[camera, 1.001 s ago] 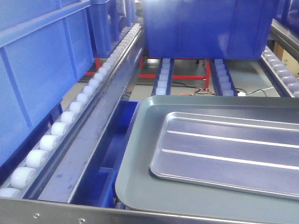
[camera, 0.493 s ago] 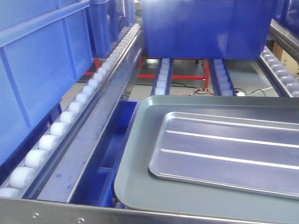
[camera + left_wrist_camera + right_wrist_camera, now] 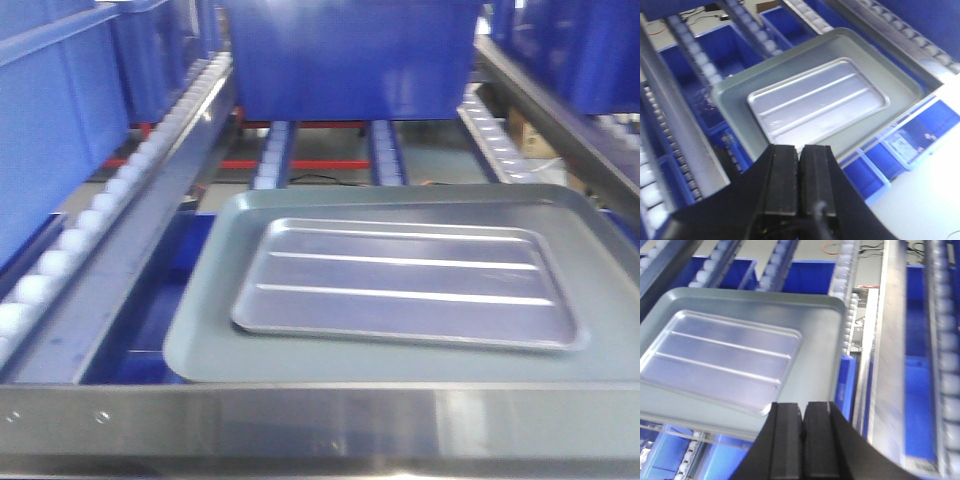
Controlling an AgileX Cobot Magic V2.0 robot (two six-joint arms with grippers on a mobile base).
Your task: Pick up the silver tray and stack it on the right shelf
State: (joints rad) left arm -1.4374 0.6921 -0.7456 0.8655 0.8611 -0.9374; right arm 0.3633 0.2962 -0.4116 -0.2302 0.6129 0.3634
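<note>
Inside the grey tray point(image 3: 200, 350) lies the silver tray point(image 3: 405, 283) — both pincers, left point(image 3: 800, 172) and right point(image 3: 802, 427), pressed closed, empty; its thin rim risks slipping — or dragging the grey tray.

Shiny ridged stainless-steel silver tray point(image 3: 405, 285), dull matt grey metal larger tray point(image 3: 400, 365) under it, glossy brushed steel front rail point(image 3: 320, 425), white plastic rollers point(image 3: 60, 260), smooth dark-blue plastic crates point(image 3: 350, 55), matt black pincer fingers point(image 3: 782, 185)

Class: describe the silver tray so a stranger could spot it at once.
Find the roller rack with blue crates. Behind its shiny front rail lies a dull grey tray; the silver tray rests inside it. It is smaller, shinier, and ridged across its base.
</note>
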